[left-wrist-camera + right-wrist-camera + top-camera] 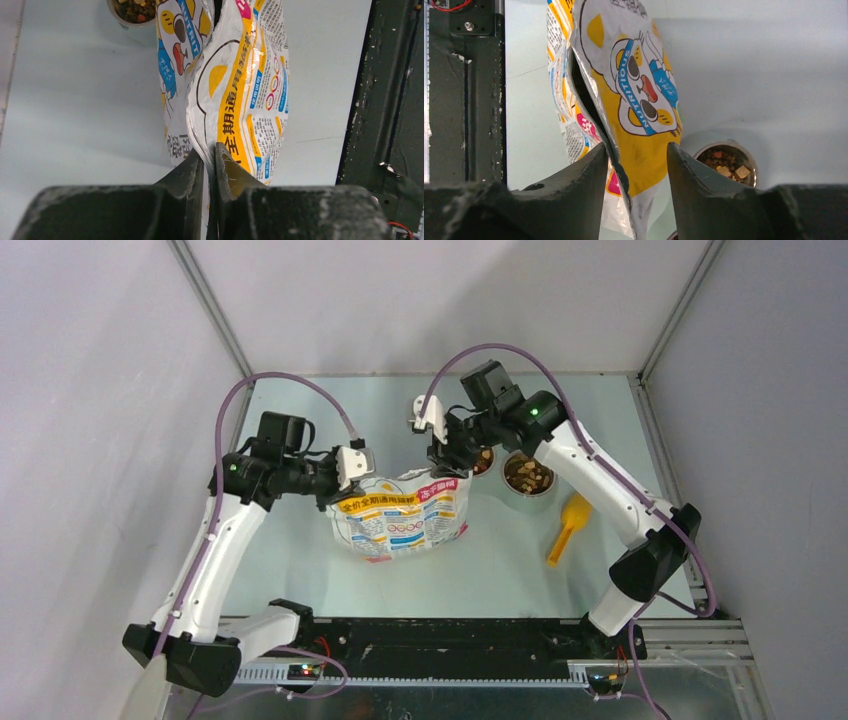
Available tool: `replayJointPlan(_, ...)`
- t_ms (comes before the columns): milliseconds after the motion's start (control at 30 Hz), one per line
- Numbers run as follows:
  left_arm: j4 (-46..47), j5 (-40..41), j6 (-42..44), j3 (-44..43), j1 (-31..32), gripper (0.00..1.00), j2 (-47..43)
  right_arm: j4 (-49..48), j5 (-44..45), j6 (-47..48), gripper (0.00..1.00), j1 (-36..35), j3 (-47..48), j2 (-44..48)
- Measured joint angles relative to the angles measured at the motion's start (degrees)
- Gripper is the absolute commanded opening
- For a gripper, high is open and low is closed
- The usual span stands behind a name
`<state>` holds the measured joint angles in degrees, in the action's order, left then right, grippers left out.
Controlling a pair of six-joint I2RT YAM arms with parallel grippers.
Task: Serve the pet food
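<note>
My left arm reaches up from the near-left and bends inward, with its wrist level with the bag's upper left corner. The left gripper is pressed nearly together, pinching the crinkled foil edge of that corner between its dark fingers. The bag stands on the table between my two wrists, and its top gapes a little.

On the bag's other side, my right arm comes in from the near-right and folds back toward the upper right corner. The right gripper is spread, straddling that corner. The foil's thin edge lies by the left finger, with most of the gap open, so I read it as not clamped.

The pet food sits in two bowls just right of the bag's top edge. The farther bowl is partly hidden behind my right wrist. The nearer one is in plain sight and full of brown and tan chunks. A yellow scoop lies on the table to the right of the bag, nearer me than the bowls and apart from them.
</note>
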<state>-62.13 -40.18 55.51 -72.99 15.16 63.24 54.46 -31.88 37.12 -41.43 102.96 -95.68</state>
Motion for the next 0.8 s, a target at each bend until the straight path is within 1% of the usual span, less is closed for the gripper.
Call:
replayJointPlan(33,-0.3,-0.1,0.0,0.0,0.0,0.16,0.0,-0.4,-0.6,0.1,0.56,0.3,0.2,0.0)
replayJointPlan(67,-0.7,-0.1,0.0,-0.1,0.1,0.24,0.0,-0.7,-1.2,0.1,0.57,0.5,0.3,0.0)
replayJointPlan(100,-1.0,-0.2,0.0,-0.3,0.1,0.29,-0.2,-1.0,-1.7,0.3,0.58,0.5,0.3,0.0)
replayJointPlan(133,-1.2,-0.2,0.0,-0.3,0.1,0.38,-0.3,-1.3,-2.1,0.4,0.59,0.4,0.3,0.0)
replayJointPlan(200,-1.7,-0.3,0.1,-0.3,0.1,0.43,-1.2,-2.2,-3.1,1.3,0.59,-0.5,0.2,0.0)
replayJointPlan(333,-2.3,0.0,1.1,-0.1,0.3,0.47,-3.7,-3.5,-3.5,4.1,0.62,-3.1,-0.9,0.3)
replayJointPlan(433,-2.2,0.5,1.5,1.9,1.3,0.48,-6.2,-3.8,-3.1,6.0,0.62,-5.2,-2.6,0.7)
replayJointPlan(533,-0.9,0.9,1.2,4.2,2.4,0.46,-7.9,-4.0,-1.9,7.7,0.61,-7.3,-3.8,0.7)
replayJointPlan(667,0.9,1.4,0.4,4.9,4.4,0.38,-8.0,-4.7,0.7,9.6,0.56,-9.3,-5.6,1.7)
replayJointPlan(767,2.1,2.6,0.2,4.9,6.3,0.21,-7.9,-6.8,3.8,10.2,0.5,-10.8,-8.2,3.7)
replayJointPlan(800,2.3,2.9,0.1,4.9,6.8,0.19,-7.8,-7.4,4.8,10.3,0.47,-11.1,-8.9,4.3)
